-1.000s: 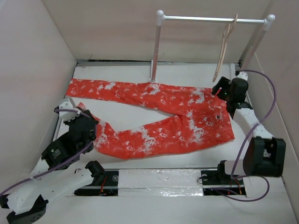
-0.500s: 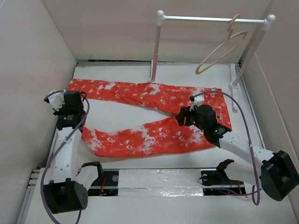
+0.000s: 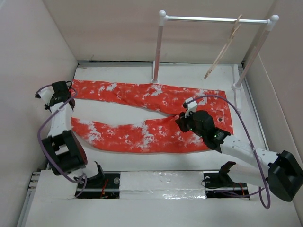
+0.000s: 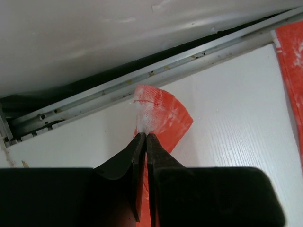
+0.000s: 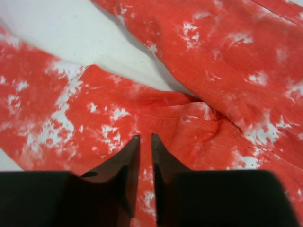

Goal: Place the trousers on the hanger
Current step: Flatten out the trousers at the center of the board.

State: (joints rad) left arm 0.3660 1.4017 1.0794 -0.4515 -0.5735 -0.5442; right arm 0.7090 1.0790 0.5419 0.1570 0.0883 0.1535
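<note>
Trousers [image 3: 156, 99] are spread flat on the counter [image 3: 118, 113], waist right, well apart from the hanger [image 3: 222, 54] on the far rail [image 3: 208, 19]. A cuff [image 4: 158, 106] is pinched in the closed left hand [image 4: 145, 136], presumably for lifting. The right hand [image 5: 144, 138] is poised at the crotch, nearly closed; whether cloth is gripped cannot be told.

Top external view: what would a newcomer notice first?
The red-orange trousers with white blotches, spread flat across the table with both legs running left. Next, the left gripper, shut on a leg cuff by the left wall, and the bare hanger hanging tilted from the white rail at the back right.
</note>
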